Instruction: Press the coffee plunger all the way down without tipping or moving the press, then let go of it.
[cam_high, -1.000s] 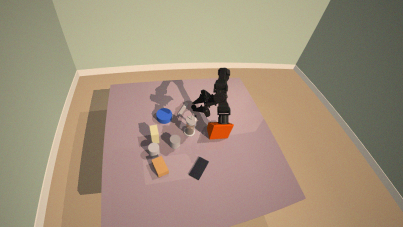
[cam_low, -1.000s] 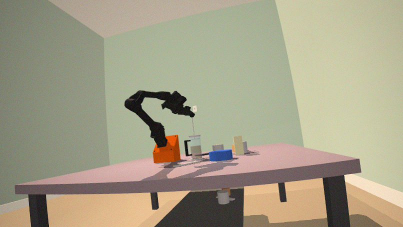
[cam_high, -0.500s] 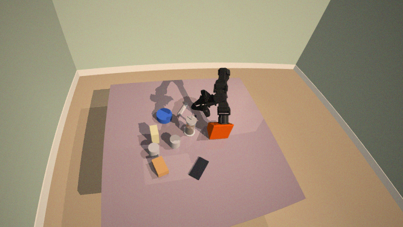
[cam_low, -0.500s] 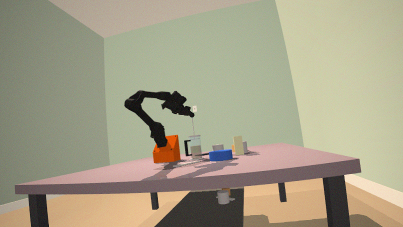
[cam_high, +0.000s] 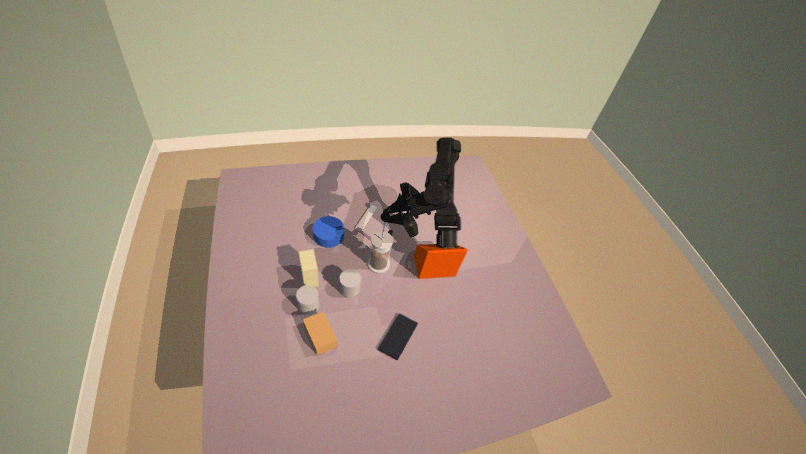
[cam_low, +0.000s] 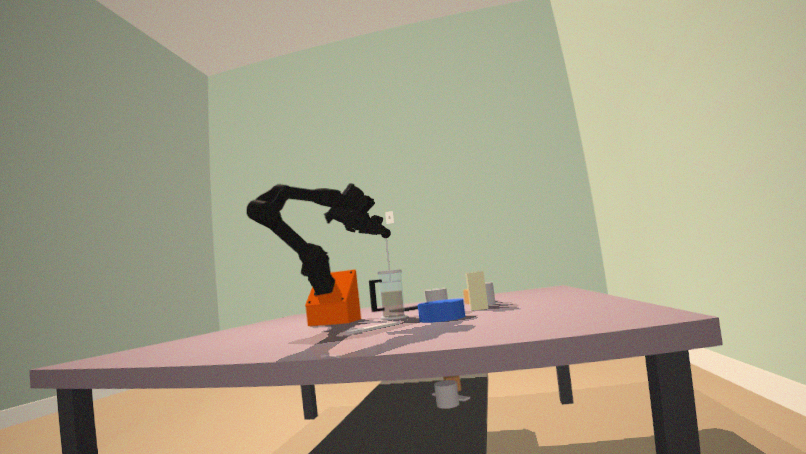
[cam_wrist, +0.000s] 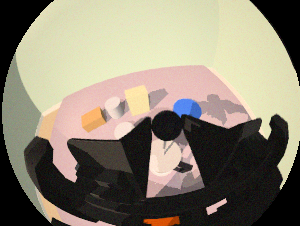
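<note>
Top view: the coffee press is seen upright on the table, between the blue bowl and the orange arm base. Exterior view: the plunger rod is seen fully raised, its knob clamped by the jaws. Wrist view: the black knob is gripped between both fingers, narrowly spaced.

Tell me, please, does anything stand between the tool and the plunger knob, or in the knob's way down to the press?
Nothing visible does. The tool is already shut on the black plunger knob. Below it only the thin rod runs down to the lid of the press; the blue tub stands apart beside it.
</note>
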